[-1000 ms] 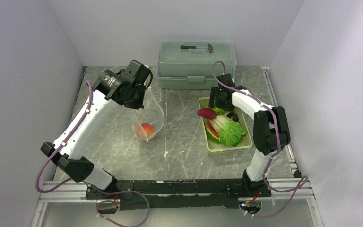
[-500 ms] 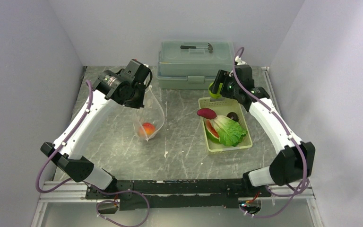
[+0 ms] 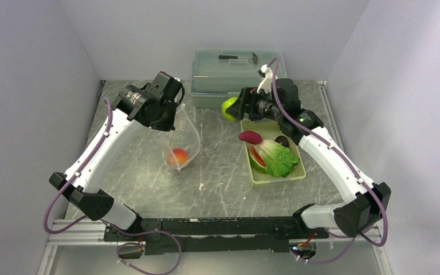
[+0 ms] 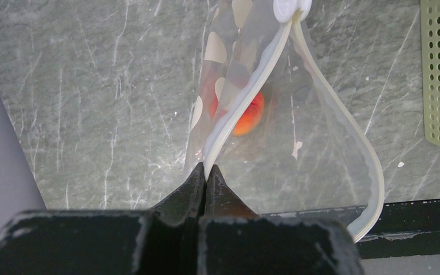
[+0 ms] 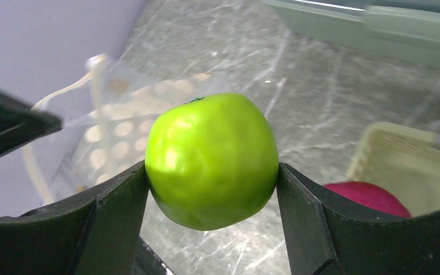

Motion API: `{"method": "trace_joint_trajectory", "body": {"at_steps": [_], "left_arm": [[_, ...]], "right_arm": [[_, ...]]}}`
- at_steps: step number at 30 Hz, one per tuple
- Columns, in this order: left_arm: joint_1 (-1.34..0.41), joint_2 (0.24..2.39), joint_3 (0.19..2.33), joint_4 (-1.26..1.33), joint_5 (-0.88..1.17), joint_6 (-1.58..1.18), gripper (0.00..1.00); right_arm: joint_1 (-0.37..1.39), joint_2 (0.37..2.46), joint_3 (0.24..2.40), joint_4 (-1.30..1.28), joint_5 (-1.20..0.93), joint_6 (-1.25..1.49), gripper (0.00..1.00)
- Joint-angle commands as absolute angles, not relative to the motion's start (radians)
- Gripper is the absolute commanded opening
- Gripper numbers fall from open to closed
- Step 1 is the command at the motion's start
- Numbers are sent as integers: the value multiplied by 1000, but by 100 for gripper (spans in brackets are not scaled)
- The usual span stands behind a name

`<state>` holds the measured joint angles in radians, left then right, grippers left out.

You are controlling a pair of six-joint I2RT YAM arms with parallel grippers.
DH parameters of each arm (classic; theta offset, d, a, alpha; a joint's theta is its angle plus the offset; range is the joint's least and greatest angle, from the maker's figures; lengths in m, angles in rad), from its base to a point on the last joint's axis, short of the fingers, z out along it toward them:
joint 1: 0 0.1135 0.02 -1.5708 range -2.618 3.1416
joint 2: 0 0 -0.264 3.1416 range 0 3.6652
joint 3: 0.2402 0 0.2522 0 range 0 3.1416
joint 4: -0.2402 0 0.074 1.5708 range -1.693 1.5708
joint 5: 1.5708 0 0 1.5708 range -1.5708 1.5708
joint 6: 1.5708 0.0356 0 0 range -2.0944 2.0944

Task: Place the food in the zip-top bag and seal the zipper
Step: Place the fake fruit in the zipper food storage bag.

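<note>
Soft, even light from overhead, bright but flat, barely a shadow on the table (image 3: 223,189), pale glints on the green fruit (image 5: 212,154) in the right gripper (image 5: 212,189), zip-top bag (image 5: 117,132) and tray (image 5: 404,166) beyond it blurred, left wrist view crisp.

Nothing legible: no text, label, brand, number or sign shows on the clear polka-dotted plastic zip-top bag (image 3: 184,140), shiny green round toy fruit (image 3: 229,108), lidded grey-green plastic box (image 3: 238,74) or pale yellow-green perforated tray (image 3: 275,180).
</note>
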<state>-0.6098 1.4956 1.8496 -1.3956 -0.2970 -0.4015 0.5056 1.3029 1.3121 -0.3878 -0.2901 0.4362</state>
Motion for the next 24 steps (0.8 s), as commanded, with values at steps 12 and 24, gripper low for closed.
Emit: {"method": "trace_joint_trajectory", "body": {"at_steps": [12,24], "left_arm": [[-606,1491,1865,-1378,-268,-397,0],[-606,1505,1886,-1384,-250,-396,0]], "right_arm": [[742,1280,1408,-235,-408,286,35],[852,1356,1452,-260,-366,245,35]]}}
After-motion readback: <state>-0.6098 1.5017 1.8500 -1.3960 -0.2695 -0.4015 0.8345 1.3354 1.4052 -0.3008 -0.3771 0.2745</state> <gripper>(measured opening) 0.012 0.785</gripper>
